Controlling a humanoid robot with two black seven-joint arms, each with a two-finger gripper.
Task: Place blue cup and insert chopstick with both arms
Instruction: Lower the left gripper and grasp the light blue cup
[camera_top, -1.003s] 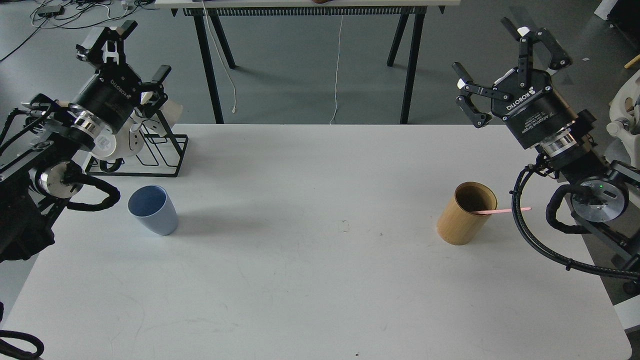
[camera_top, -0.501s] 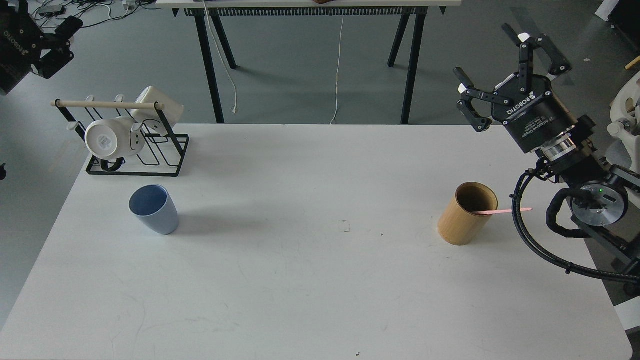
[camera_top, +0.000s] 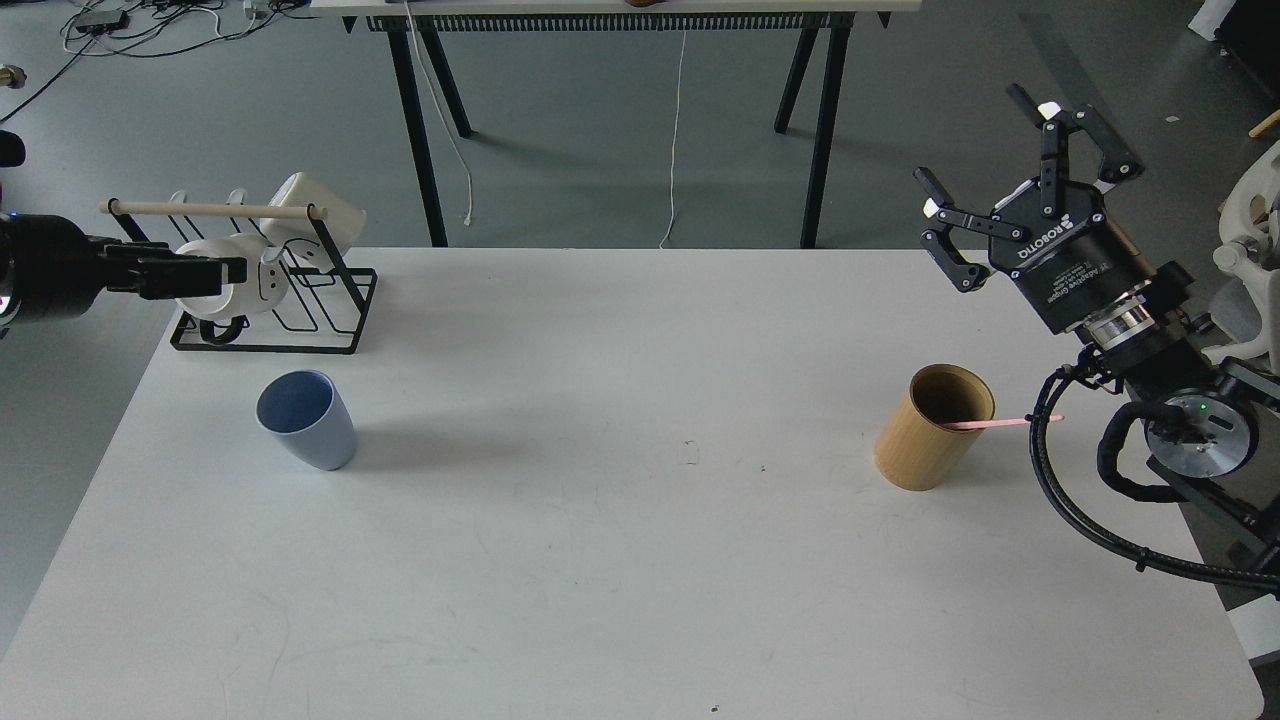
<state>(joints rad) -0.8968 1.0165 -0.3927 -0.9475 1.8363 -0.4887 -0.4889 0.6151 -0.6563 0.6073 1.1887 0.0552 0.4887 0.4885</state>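
The pale-blue cup (camera_top: 305, 420) stands upright on the left part of the white table (camera_top: 600, 560). A pale-pink chopstick (camera_top: 1012, 422) leans out to the right from a tan wooden cylinder (camera_top: 935, 430) on the right part of the table. My left gripper (camera_top: 232, 273) reaches in level from the left edge, in front of the mug rack and above and behind the cup; its fingers show edge-on. My right gripper (camera_top: 972, 142) is open and empty, raised behind and above the cylinder, its fingers pointing up and away.
A black wire rack (camera_top: 300, 300) with a beige wooden rod and white mugs (camera_top: 310, 215) stands at the table's back left corner. Black cables (camera_top: 1090, 510) loop from my right arm beside the cylinder. A trestle table stands on the floor behind.
My left arm swung up from over the rack, left the view at the top left, and now reaches in level from the left edge. My right gripper has sunk slightly, still open.
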